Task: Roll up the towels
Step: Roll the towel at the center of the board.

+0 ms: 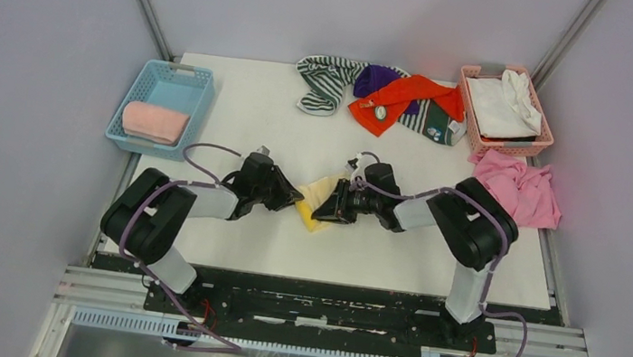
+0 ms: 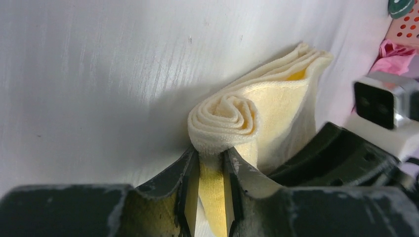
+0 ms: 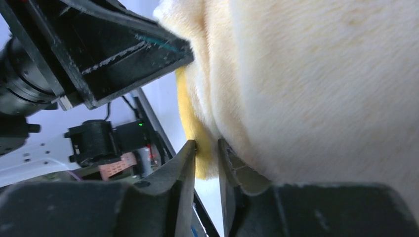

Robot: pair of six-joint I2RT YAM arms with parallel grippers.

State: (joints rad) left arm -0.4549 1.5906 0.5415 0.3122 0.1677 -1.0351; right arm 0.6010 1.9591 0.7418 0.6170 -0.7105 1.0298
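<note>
1. Well, the white table (image 1: 242, 233) fills the floor of the cell. Both arms lean in low over its near middle, nose to nose, so that each can take one end of the same cloth.
2. Along the far edge lies a heap not yet rolled: the striped towel (image 1: 325, 79), the purple towel (image 1: 375, 78) and the orange-red towel (image 1: 400, 98), overlapping. A loose pink towel (image 1: 521, 190) sprawls by the right edge.
3. The pink basket (image 1: 474, 130) at the far right holds a white cloth (image 1: 499, 105). The blue basket (image 1: 202, 82) on the left holds a rolled pink towel (image 1: 154, 122), so I take that to be where finished rolls go.
4. The yellow towel (image 1: 318, 199) is the one in hand, between the two pincers over the table's near middle. Whether it rests on the table or is lifted, I cannot say. In the left wrist view one end is wound into a tight spiral and the rest stands in folded layers, so the roll looks begun rather than done.
5. The left gripper (image 2: 211, 155) has its jaws nipped on the cloth just under that spiral, likely to keep the coil from springing open.
6. The right gripper (image 3: 207, 145) has a yellow edge in the narrow gap between its jaws. Whether they bite or sit slack, I cannot tell.
</note>
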